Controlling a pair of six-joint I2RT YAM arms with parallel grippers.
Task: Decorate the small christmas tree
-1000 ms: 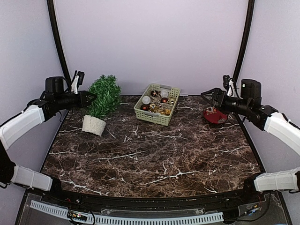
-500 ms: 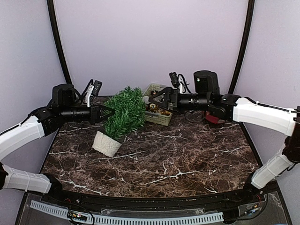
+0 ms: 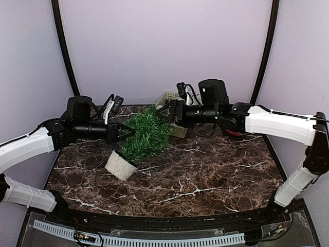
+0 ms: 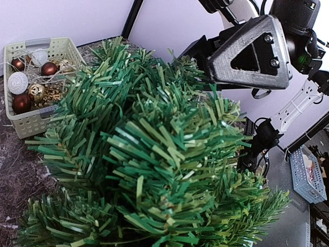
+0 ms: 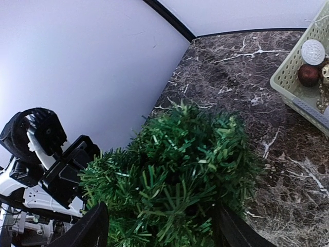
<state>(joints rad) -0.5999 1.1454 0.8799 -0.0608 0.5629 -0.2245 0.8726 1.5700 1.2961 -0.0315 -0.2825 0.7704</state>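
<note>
Pinches a sprig of the small bushy dark-green artificial christmas tree point(image 3: 147, 135) with the left claw point(image 3: 125, 133), fingers pressed together and tips buried in the needles. Holds it tilted, crown leaning away from that claw toward the right claw point(image 3: 161, 114). Round white textured pot point(image 3: 120, 165) tipped along with it, below the left claw's tips and nearer the arm bases, down at the dark brown white-veined marble tabletop point(image 3: 205, 175); cannot tell whether resting on an edge or just clear of it.

Straddles the crown with the right claw, spread wide, one dark finger point(image 5: 95, 229) on each side of the foliage and not closed on it. Cannot tell whether either finger touches the needles.

Just behind the right claw, mostly hidden by it from above: a pale green slotted plastic basket point(image 4: 32, 119), with shiny red-brown, gold and white ball ornaments point(image 4: 49, 68) inside.
</note>
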